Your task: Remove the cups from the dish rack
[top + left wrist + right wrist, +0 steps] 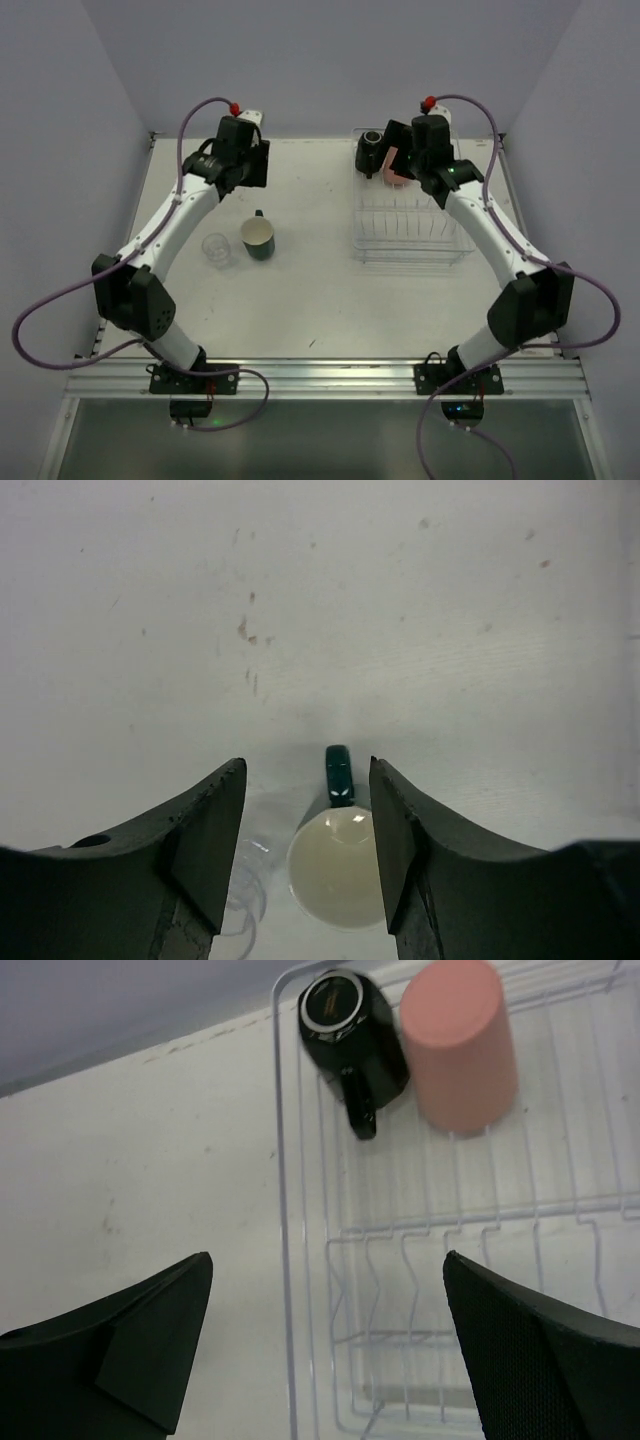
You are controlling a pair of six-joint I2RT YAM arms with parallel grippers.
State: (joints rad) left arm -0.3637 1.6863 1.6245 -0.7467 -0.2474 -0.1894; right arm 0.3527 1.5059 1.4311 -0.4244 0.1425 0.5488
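With the teal cup (338,865) standing left of the worktop's (330,300) middle and my left pincer (307,770) open and empty, my right pincer (328,1265), wide open near the dish rack's (285,1210) far-left corner, should next close on the black cup (350,1030).

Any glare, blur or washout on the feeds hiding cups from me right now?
Top external: even light, sharp, but the clear cup and rack read faint on the white table. Left wrist: white glints on the handle of the teal cup; the clear cup nearly vanishes at the bottom edge. Right wrist: bright reflection at the rim of the black cup; pink tumbler crisp.
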